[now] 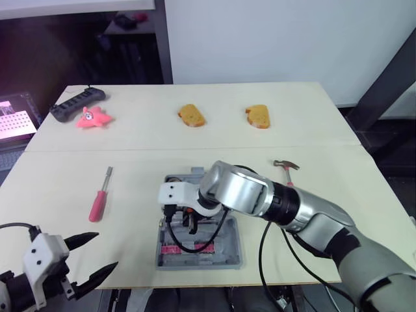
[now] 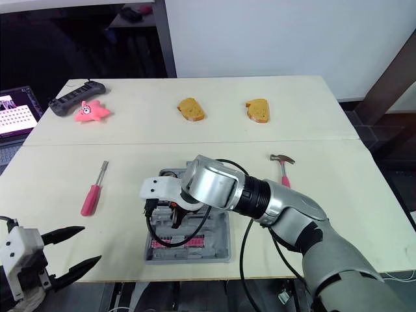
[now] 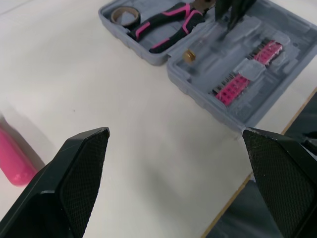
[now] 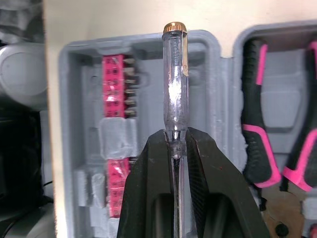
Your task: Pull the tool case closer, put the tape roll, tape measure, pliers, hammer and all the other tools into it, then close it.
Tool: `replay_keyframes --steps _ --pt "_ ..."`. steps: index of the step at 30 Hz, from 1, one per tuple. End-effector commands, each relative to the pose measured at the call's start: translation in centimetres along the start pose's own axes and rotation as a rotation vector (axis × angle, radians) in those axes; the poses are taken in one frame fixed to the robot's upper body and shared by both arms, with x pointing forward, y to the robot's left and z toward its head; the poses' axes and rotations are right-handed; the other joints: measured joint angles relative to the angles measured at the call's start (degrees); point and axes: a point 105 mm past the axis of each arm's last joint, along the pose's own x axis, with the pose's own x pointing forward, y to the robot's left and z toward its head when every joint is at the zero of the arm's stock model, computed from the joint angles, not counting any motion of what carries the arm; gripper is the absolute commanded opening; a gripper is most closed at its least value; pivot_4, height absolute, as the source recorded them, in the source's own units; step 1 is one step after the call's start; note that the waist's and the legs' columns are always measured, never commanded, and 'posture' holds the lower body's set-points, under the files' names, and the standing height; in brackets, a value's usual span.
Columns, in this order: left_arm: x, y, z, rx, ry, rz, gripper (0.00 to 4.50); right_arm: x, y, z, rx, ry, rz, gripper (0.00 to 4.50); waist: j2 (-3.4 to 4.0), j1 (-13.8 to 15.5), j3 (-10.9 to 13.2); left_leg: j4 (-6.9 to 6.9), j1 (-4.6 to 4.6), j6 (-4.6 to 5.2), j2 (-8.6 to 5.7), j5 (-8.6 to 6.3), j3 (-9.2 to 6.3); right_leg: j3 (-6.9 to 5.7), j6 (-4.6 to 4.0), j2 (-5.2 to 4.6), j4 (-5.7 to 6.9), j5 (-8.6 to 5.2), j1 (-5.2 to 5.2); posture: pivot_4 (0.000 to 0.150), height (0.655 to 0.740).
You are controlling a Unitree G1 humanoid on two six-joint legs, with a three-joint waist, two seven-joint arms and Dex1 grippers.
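Clear plastic with a brass cap at its tip, a tester screwdriver (image 4: 174, 89) is clamped between the two black fingers of the right hand (image 4: 176, 141). Its long axis runs straight out along the fingers. The capped end points away from the wrist and the rest runs back between the fingers. That hand hangs over the open grey tool case (image 2: 214, 244), and the capped end is aimed at the half that carries the pink bit strips (image 4: 115, 82) (whether the cap touches the tray cannot be told).

In the case's other half, just beside the right hand, lie the black-and-pink pliers (image 3: 171, 25), their length roughly parallel to the tester. The tape roll (image 3: 125, 16) sits flat next to them.

The left hand (image 3: 173, 134) is spread wide and holds nothing. It hovers at the near edge of the tabletop (image 1: 143, 136), with the case well ahead of it and off toward the right hand. A pink-handled screwdriver (image 1: 99, 198) lies on the tabletop ahead of the left hand, outside the case, with its metal tip pointing away from the hand and its handle nearer.

The hammer (image 1: 286, 170) rests on the tabletop on the outer side of the right arm. Its head is at the far end, and its pink handle runs back toward the arm.
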Motion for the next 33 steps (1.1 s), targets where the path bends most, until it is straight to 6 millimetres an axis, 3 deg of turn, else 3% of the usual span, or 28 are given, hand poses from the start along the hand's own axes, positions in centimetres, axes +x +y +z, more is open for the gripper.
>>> replay_keyframes --steps 1,16,33 --pt "-0.2 -0.2 0.7 0.037 -0.012 -0.001 4.50 0.2 -0.1 0.4 -0.013 -0.021 -0.013 0.08 0.00 -0.01 0.00 0.00 0.00 0.00 0.00 0.00 0.00 0.00 0.00 0.00 0.00 0.00 0.00 0.150 0.7400" --pt "-0.3 0.1 1.2 0.051 -0.009 0.009 4.50 1.7 -0.1 -0.7 -0.016 0.009 -0.026 0.08 0.00 -1.49 0.00 -0.01 0.00 0.00 0.00 0.00 -0.01 0.00 0.00 0.00 0.00 0.00 0.00 0.150 0.7400" --pt "-1.1 0.8 1.3 0.054 0.011 0.049 4.50 2.2 -0.8 1.0 -0.058 -0.020 -0.046 0.08 0.00 -1.74 0.00 -0.04 0.00 0.00 0.01 0.00 -0.02 0.00 0.00 0.02 0.00 0.00 -0.04 0.150 0.7400"
